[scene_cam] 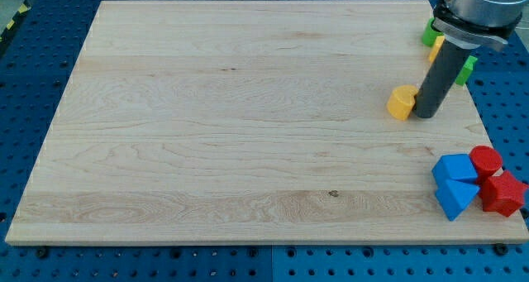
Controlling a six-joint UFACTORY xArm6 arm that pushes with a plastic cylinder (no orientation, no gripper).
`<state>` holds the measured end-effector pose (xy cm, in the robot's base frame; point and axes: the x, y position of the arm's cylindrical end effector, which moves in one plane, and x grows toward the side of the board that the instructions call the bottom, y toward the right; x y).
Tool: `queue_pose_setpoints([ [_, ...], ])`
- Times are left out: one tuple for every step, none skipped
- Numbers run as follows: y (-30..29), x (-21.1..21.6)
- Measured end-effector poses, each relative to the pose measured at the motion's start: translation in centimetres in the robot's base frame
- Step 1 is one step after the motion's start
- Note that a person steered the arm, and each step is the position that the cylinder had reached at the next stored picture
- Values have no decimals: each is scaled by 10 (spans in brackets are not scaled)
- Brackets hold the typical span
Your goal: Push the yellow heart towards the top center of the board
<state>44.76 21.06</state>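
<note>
The yellow heart (402, 102) lies on the wooden board (248, 117) at the view's right, a little above mid-height. My tip (425, 114) rests on the board right beside the heart, on its right side, touching or nearly touching it. The dark rod rises from there up and to the right, towards the view's top right corner.
A green block (430, 34) and another green block (468, 69) lie behind the rod at the top right, with a yellow block (436, 48) partly hidden between them. At the bottom right lie a blue cube (455, 167), a blue triangle (454, 198), a red cylinder (486, 160) and another red block (503, 193).
</note>
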Motion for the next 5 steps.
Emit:
queue_pose_setpoints([
  [-21, -1],
  [-35, -9],
  [-51, -20],
  [-67, -35],
  [-88, -36],
])
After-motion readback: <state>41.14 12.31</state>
